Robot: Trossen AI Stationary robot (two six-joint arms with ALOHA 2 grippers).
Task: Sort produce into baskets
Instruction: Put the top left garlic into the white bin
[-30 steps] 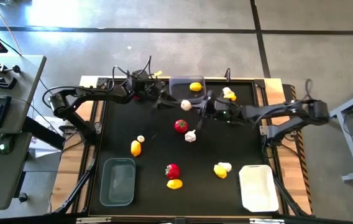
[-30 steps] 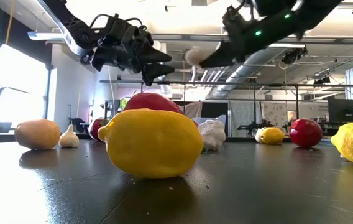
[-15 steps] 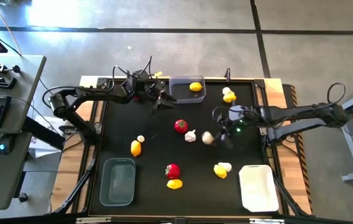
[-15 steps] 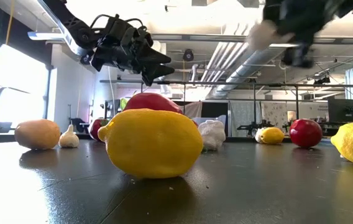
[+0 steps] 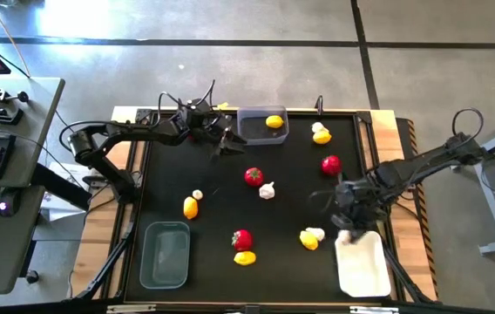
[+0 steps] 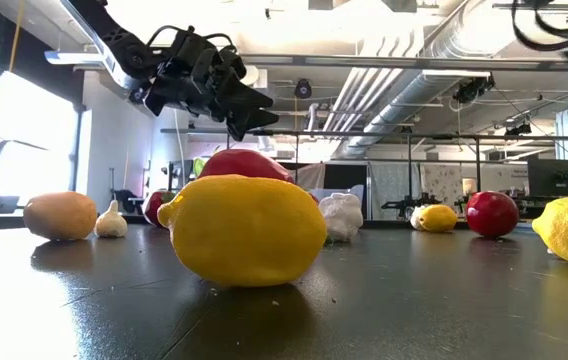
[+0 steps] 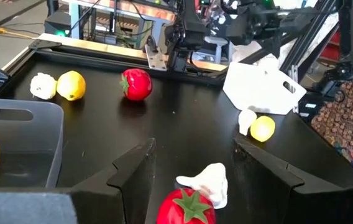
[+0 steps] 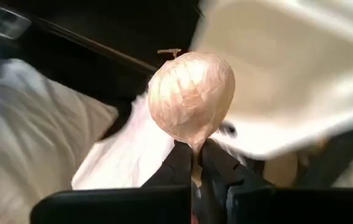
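Note:
Red fruits, yellow lemons and whitish garlic bulbs lie scattered on the black table. My right gripper (image 5: 349,223) hangs at the near right, over the far rim of the white basket (image 5: 362,264), shut on a garlic bulb (image 8: 192,96). My left gripper (image 5: 224,143) hovers open and empty at the far left, beside a grey basket (image 5: 256,133) that holds one lemon (image 5: 274,122). A red fruit (image 7: 189,206) and a garlic bulb (image 7: 209,182) lie on the table just ahead of its fingers. A second grey basket (image 5: 165,255) stands at the near left. My right gripper pinches the garlic bulb by its narrow pointed end (image 8: 195,145), between the two fingertips. The round body stands out beyond the fingers. The bulb is lifted clear, with the white basket's rim (image 8: 288,68) right behind it.
Loose produce on the table: a red fruit (image 5: 330,164) with a garlic bulb, a lemon with a garlic bulb (image 5: 310,237), a red fruit (image 5: 242,238) above a lemon (image 5: 245,257), a lemon (image 5: 190,208) with a garlic bulb, a red fruit at the right, and a garlic-lemon pair (image 5: 321,132) at the far right.
My right gripper has swung from beside the far grey basket toward the table's near right corner, carrying the garlic bulb, and now hangs over the white basket. Its wrist has rolled on the way. Its arm has uncovered a red fruit at the right.

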